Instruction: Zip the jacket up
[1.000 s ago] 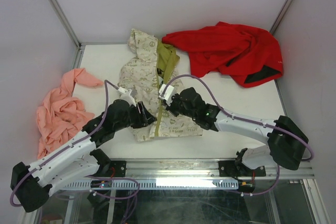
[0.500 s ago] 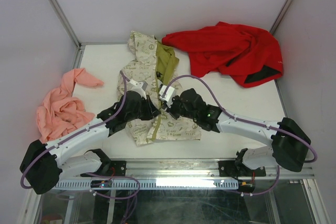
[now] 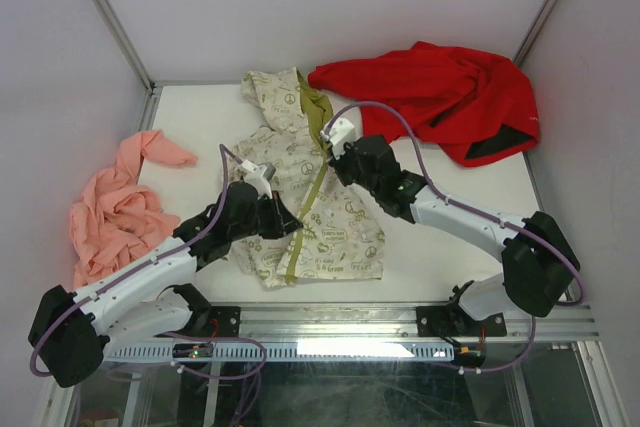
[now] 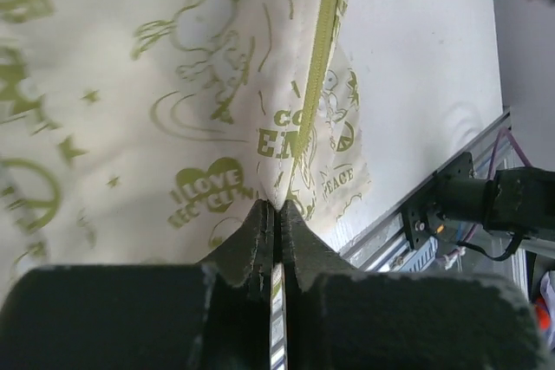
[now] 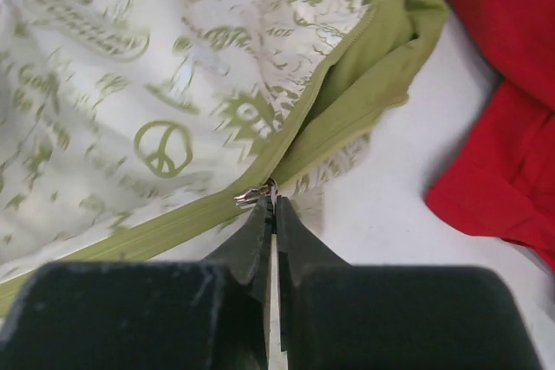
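The jacket (image 3: pixel 345 232) lies mid-worktop (image 3: pixel 450 207), its zip axis running from the near hem to the far end. My left claw (image 4: pixel 276 214) is pinched tight on the zip seam's lower stretch. My right claw (image 5: pixel 271 207) is clamped on the slider (image 5: pixel 250 198). The unzipped stretch lies beyond it, away from me.

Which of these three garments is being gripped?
The cream, green-printed jacket, pinched by left gripper and right gripper; the pink garment and red garment lie untouched.
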Controlling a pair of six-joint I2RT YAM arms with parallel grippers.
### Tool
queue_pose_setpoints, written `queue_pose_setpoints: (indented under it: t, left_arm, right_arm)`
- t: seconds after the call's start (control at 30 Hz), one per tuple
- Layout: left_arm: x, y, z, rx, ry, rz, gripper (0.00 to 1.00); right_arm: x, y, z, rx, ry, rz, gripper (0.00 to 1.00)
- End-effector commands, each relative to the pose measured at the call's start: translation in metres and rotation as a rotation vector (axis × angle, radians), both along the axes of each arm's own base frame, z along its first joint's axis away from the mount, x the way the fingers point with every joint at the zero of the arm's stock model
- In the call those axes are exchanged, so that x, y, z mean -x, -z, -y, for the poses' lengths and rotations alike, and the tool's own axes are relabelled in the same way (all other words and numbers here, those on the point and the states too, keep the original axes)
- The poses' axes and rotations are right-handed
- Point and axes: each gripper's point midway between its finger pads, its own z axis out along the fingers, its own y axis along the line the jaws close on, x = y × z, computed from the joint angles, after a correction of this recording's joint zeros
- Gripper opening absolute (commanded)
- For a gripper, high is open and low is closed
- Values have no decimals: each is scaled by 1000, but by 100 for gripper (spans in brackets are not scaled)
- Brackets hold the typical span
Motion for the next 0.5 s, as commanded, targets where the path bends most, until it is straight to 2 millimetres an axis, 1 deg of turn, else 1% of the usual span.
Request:
queue_pose_setpoints:
  t: [0.0, 0.1, 0.17, 0.23, 0.3, 0.33, 0.4, 0.47]
  left_arm:
    - [16, 10, -18, -77, 2, -47, 0]
    - [2, 1, -36, -165, -80, -3, 0]
    - [-12, -9, -52, -243, -142, 35, 0]
    - [-32, -31, -66, -300, -195, 94, 0]
    - [-53, -59, -79, -347, -240, 156, 0]
    - [-63, -75, -85, -364, -256, 187, 0]
    - [-84, -118, -95, -388, -293, 275, 0]
    - [-98, -158, -104, -408, -343, 352, 0]
  right_arm:
    - [-52, -60, 32, -96, 195, 131, 0]
    - [-56, -72, 44, -114, 212, 144, 0]
    - [-55, -81, 52, -120, 223, 153, 0]
    - [-53, -91, 61, -116, 233, 168, 0]
    - [-49, -104, 73, -107, 254, 189, 0]
    - [-44, -115, 82, -111, 268, 209, 0]
    - [-36, -130, 96, -100, 286, 239, 0]
    - [-26, -148, 111, -87, 304, 272, 0]
